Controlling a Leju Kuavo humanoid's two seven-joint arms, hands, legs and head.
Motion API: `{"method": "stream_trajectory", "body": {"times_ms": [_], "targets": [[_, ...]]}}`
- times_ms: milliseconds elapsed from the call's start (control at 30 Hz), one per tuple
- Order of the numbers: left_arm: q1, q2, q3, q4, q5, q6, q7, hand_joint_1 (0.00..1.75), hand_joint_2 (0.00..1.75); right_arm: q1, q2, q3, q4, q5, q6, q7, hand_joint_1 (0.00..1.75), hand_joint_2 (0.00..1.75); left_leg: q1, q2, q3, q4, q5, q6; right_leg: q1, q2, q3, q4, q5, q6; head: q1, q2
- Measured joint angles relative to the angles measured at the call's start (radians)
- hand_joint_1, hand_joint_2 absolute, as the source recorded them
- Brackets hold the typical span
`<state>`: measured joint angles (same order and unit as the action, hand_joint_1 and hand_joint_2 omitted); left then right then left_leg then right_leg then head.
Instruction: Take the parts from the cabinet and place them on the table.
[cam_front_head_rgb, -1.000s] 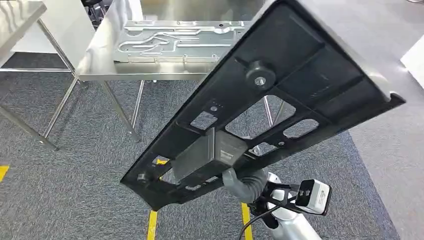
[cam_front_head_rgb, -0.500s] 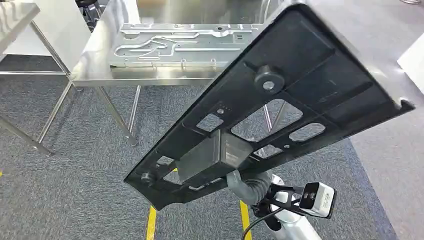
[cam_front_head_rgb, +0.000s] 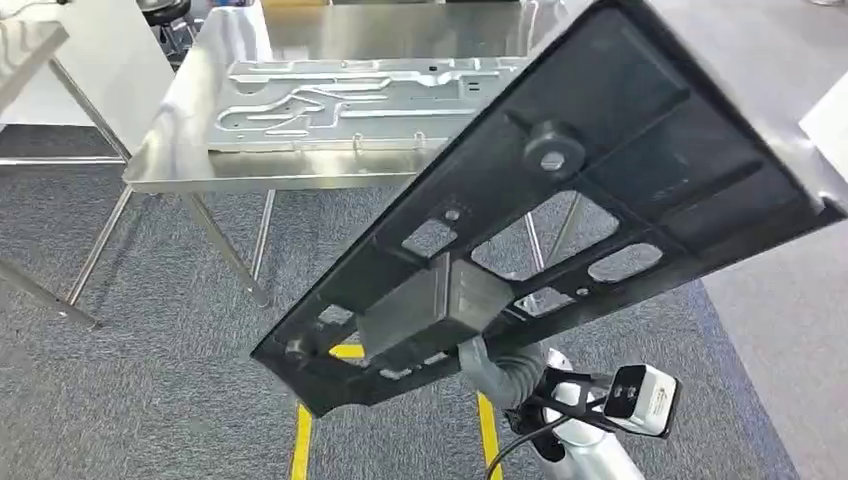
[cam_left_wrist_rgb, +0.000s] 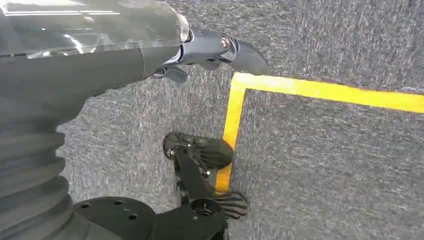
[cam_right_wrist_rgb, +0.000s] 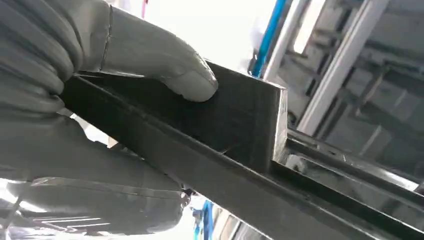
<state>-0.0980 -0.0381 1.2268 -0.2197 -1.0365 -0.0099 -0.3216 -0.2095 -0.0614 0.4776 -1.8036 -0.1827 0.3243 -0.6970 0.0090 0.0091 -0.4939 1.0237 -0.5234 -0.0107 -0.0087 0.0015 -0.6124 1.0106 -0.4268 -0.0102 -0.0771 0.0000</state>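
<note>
My right hand (cam_right_wrist_rgb: 100, 100) is clamped on the black panel (cam_front_head_rgb: 560, 200), thumb pressed on the boxy block on its underside, as the right wrist view shows. In the head view the panel is tilted, near-left corner low, far-right end high, held above the carpet (cam_front_head_rgb: 130, 390), not yet over the steel table (cam_front_head_rgb: 180, 130).

Change over the last second: the table and the silver stamped plate (cam_front_head_rgb: 350, 100) on it have slid down and nearer in my view, and the whole scene shifted with them, so that's my camera moving, meaning I'm walking toward the table. The panel sits about the same in frame, grip unchanged.

Meaning: carry phase, closing in on the drop-off. One part already lies on the table at far left-centre. Next I'd need to get close enough and lower the panel flat beside or near that plate without knocking it.

My left hand (cam_left_wrist_rgb: 210, 47) hangs over the carpet by the yellow floor tape (cam_left_wrist_rgb: 320, 90), holding nothing, fingers loosely extended.
</note>
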Motion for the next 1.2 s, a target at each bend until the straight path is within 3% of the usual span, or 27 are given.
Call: {"method": "stream_trajectory", "body": {"times_ms": [33, 67, 133, 167, 200, 233, 267, 300, 333, 400, 433, 500, 533, 567, 667, 700, 733, 800, 833, 867, 900, 933, 1000, 1033, 1100, 1133, 1200], "targets": [[-0.002, 0.000, 0.000, 0.000, 0.000, 0.000, 0.000, 0.00, 1.75, -0.003, 0.001, 0.000, -0.001, -0.001, 0.000, 0.000, 1.75, 1.75, 0.003, -0.002, -0.010, 0.042, 0.000, -0.003, 0.001, -0.002, 0.015, -0.005, -0.007, -0.007, 0.000, 0.000], [-0.003, 0.000, 0.000, 0.000, 0.000, 0.001, 0.000, 0.00, 1.75, -0.007, 0.004, 0.000, -0.002, -0.002, 0.000, 0.000, 1.75, 1.75, 0.003, -0.002, -0.046, 0.105, -0.013, -0.004, 0.002, -0.002, 0.022, -0.005, -0.013, -0.012, 0.000, 0.000], [-0.002, 0.000, 0.000, 0.000, 0.001, 0.001, 0.000, 0.00, 1.75, -0.004, 0.007, 0.000, -0.002, -0.002, 0.001, 0.000, 1.75, 1.75, 0.003, -0.002, -0.146, 0.251, -0.079, -0.010, 0.006, -0.001, 0.036, -0.005, -0.028, -0.016, 0.000, 0.000], [0.002, 0.000, 0.000, 0.000, 0.001, 0.001, 0.000, 0.00, 1.75, -0.001, 0.007, 0.000, -0.002, -0.003, 0.002, 0.000, 1.75, 1.75, 0.003, -0.002, -0.183, 0.290, -0.103, -0.011, 0.008, 0.002, 0.044, -0.005, -0.036, -0.018, 0.000, 0.000], [0.005, 0.001, 0.000, 0.000, 0.000, 0.001, 0.000, 0.00, 1.75, 0.002, 0.007, 0.000, -0.002, -0.006, 0.003, 0.000, 1.75, 1.75, 0.003, -0.002, -0.198, 0.292, -0.103, -0.011, 0.009, 0.007, 0.053, -0.005, -0.043, -0.017, 0.000, 0.000], [0.007, 0.001, 0.000, 0.000, 0.000, 0.001, 0.000, 0.00, 1.75, 0.006, 0.007, -0.001, -0.004, -0.011, 0.007, 0.000, 1.75, 1.75, 0.003, -0.002, -0.198, 0.254, -0.079, -0.007, 0.010, 0.011, 0.066, -0.005, -0.053, -0.017, 0.000, 0.000], [0.007, 0.001, 0.000, 0.000, 0.000, 0.001, 0.000, 0.00, 1.75, 0.011, 0.007, -0.003, -0.009, -0.022, 0.019, 0.000, 1.75, 1.75, 0.003, -0.004, -0.180, 0.181, -0.026, -0.004, 0.011, 0.019, 0.082, -0.005, -0.063, -0.014, 0.000, 0.000], [0.007, 0.001, 0.000, 0.000, 0.000, 0.001, 0.000, 0.00, 1.75, 0.013, 0.007, -0.004, -0.012, -0.026, 0.025, 0.000, 1.75, 1.75, 0.002, -0.011, -0.157, 0.104, 0.033, 0.002, 0.013, 0.022, 0.095, -0.005, -0.072, -0.013, 0.000, 0.000], [0.011, 0.002, 0.000, 0.000, -0.001, 0.001, 0.000, 0.00, 1.75, 0.016, 0.007, -0.005, -0.014, -0.032, 0.033, 0.000, 1.75, 1.75, 0.001, -0.033, -0.136, 0.020, 0.111, 0.011, 0.011, 0.026, 0.101, -0.007, -0.083, -0.011, 0.000, 0.000], [0.013, 0.005, 0.000, 0.000, -0.002, 0.002, 0.000, 0.00, 1.75, 0.025, 0.009, -0.012, -0.018, -0.039, 0.053, 0.000, 1.75, 1.75, -0.008, -0.041, -0.133, 0.016, 0.070, 0.016, 0.013, 0.041, 0.104, -0.002, -0.095, 0.003, 0.000, 0.000], [0.018, 0.005, 0.000, 0.000, -0.003, 0.002, 0.000, 0.00, 1.75, 0.032, 0.011, -0.016, -0.018, -0.037, 0.062, 0.001, 1.75, 1.75, -0.008, -0.037, -0.130, 0.009, 0.099, 0.022, 0.013, 0.048, 0.112, 0.001, -0.096, 0.008, 0.000, 0.000], [0.012, 0.003, 0.000, 0.000, -0.005, 0.002, -0.002, 0.00, 1.75, 0.041, 0.018, -0.031, -0.032, -0.035, 0.077, 0.000, 1.75, 1.75, 0.000, -0.028, -0.111, 0.002, 0.090, 0.031, 0.016, 0.048, 0.111, 0.014, -0.098, 0.019, 0.000, 0.000], [0.008, 0.003, 0.000, 0.000, -0.007, 0.002, -0.003, 0.00, 1.75, 0.042, 0.019, -0.040, -0.037, -0.034, 0.084, 0.000, 1.75, 1.75, 0.000, -0.023, -0.100, -0.005, 0.088, 0.034, 0.014, 0.028, 0.106, 0.037, -0.101, 0.024, 0.000, 0.000], [0.005, 0.003, 0.000, 0.000, -0.008, 0.002, -0.003, 0.00, 1.75, 0.042, 0.021, -0.047, -0.040, -0.033, 0.093, 0.000, 1.75, 1.75, 0.000, -0.019, -0.092, -0.008, 0.082, 0.040, 0.014, 0.011, 0.075, 0.088, -0.110, 0.029, 0.000, 0.000], [0.005, 0.003, 0.000, 0.000, -0.012, 0.002, -0.005, 0.00, 1.75, 0.059, 0.024, -0.061, -0.045, -0.029, 0.100, 0.000, 1.75, 1.75, 0.000, -0.003, -0.069, -0.009, 0.057, 0.045, 0.005, 0.008, -0.076, 0.300, -0.196, 0.043, 0.000, 0.000], [0.006, 0.003, 0.000, 0.000, -0.012, 0.002, -0.005, 0.00, 1.75, 0.064, 0.024, -0.066, -0.045, -0.029, 0.101, 0.000, 1.75, 1.75, 0.000, 0.003, -0.058, -0.008, 0.047, 0.044, 0.003, 0.007, -0.105, 0.322, -0.198, 0.045, 0.000, 0.000], [0.006, 0.003, 0.000, 0.000, -0.012, 0.002, -0.005, 0.00, 1.75, 0.067, 0.024, -0.071, -0.045, -0.029, 0.104, 0.000, 1.75, 1.75, 0.001, 0.007, -0.043, -0.008, 0.036, 0.043, 0.002, 0.004, -0.111, 0.298, -0.175, 0.045, 0.000, 0.000], [0.006, 0.002, 0.000, 0.000, -0.012, 0.002, -0.005, 0.00, 1.75, 0.069, 0.024, -0.076, -0.048, -0.029, 0.106, 0.000, 1.75, 1.75, 0.000, 0.020, -0.008, -0.009, 0.011, 0.038, 0.003, -0.007, -0.075, 0.160, -0.077, 0.038, 0.000, 0.000], [0.006, 0.002, 0.000, 0.000, -0.012, 0.002, -0.005, 0.00, 1.75, 0.069, 0.024, -0.078, -0.050, -0.029, 0.106, 0.000, 1.75, 1.75, 0.000, 0.027, 0.006, -0.011, -0.002, 0.035, 0.008, -0.031, -0.051, 0.074, -0.004, 0.027, 0.000, 0.000], [0.005, 0.000, 0.000, 0.000, -0.012, 0.002, -0.005, 0.00, 1.75, 0.069, 0.024, -0.079, -0.050, -0.029, 0.106, 0.000, 1.75, 1.75, -0.004, 0.033, 0.022, -0.005, -0.014, 0.030, 0.018, -0.059, -0.051, 0.032, 0.030, 0.016, 0.000, 0.000], [0.005, 0.000, 0.000, 0.000, -0.013, 0.002, -0.005, 0.00, 1.75, 0.069, 0.024, -0.080, -0.050, -0.025, 0.106, 0.001, 1.75, 1.75, -0.006, 0.036, 0.021, -0.012, -0.021, 0.021, 0.022, -0.052, -0.048, 0.034, 0.002, 0.011, 0.001, 0.000], [0.005, 0.000, 0.000, 0.000, -0.013, 0.002, -0.005, 0.00, 1.75, 0.071, 0.027, -0.082, -0.051, -0.022, 0.104, 0.000, 1.75, 1.75, -0.007, 0.044, 0.025, -0.017, -0.027, 0.013, 0.022, -0.044, -0.047, 0.033, 0.023, 0.005, 0.000, 0.000], [0.001, 0.001, 0.000, 0.000, -0.013, 0.002, -0.005, 0.00, 1.75, 0.071, 0.032, -0.087, -0.056, -0.004, 0.098, 0.000, 1.75, 1.75, -0.008, 0.046, 0.038, -0.003, -0.015, -0.001, 0.016, -0.028, -0.033, 0.022, 0.012, -0.008, 0.000, 0.000], [-0.001, 0.001, 0.000, 0.000, -0.013, 0.002, -0.005, 0.00, 1.75, 0.074, 0.035, -0.089, -0.063, 0.003, 0.093, 0.000, 1.75, 1.75, -0.005, 0.038, 0.021, 0.028, -0.013, -0.004, 0.011, -0.024, -0.018, 0.011, 0.009, -0.012, 0.000, 0.000], [-0.002, 0.001, 0.000, 0.000, -0.013, 0.002, -0.005, 0.00, 1.75, 0.073, 0.039, -0.090, -0.068, 0.008, 0.089, 0.000, 1.75, 1.75, -0.001, 0.011, -0.037, 0.130, -0.019, -0.007, 0.010, -0.020, 0.003, 0.003, -0.001, -0.024, 0.000, 0.000], [0.000, 0.001, -0.001, 0.000, -0.014, 0.001, -0.005, 0.00, 1.75, 0.074, 0.040, -0.090, -0.068, 0.009, 0.089, 0.000, 1.75, 1.75, 0.001, 0.004, -0.099, 0.215, -0.059, -0.013, 0.011, -0.013, 0.013, 0.002, -0.012, -0.026, 0.000, 0.000], [0.005, 0.001, 0.000, 0.000, -0.014, 0.002, -0.003, 0.00, 1.75, 0.076, 0.040, -0.090, -0.068, 0.009, 0.087, 0.000, 1.75, 1.75, 0.002, 0.002, -0.167, 0.288, -0.121, -0.017, 0.012, -0.001, 0.030, 0.003, -0.028, -0.026, 0.000, 0.000]]}}
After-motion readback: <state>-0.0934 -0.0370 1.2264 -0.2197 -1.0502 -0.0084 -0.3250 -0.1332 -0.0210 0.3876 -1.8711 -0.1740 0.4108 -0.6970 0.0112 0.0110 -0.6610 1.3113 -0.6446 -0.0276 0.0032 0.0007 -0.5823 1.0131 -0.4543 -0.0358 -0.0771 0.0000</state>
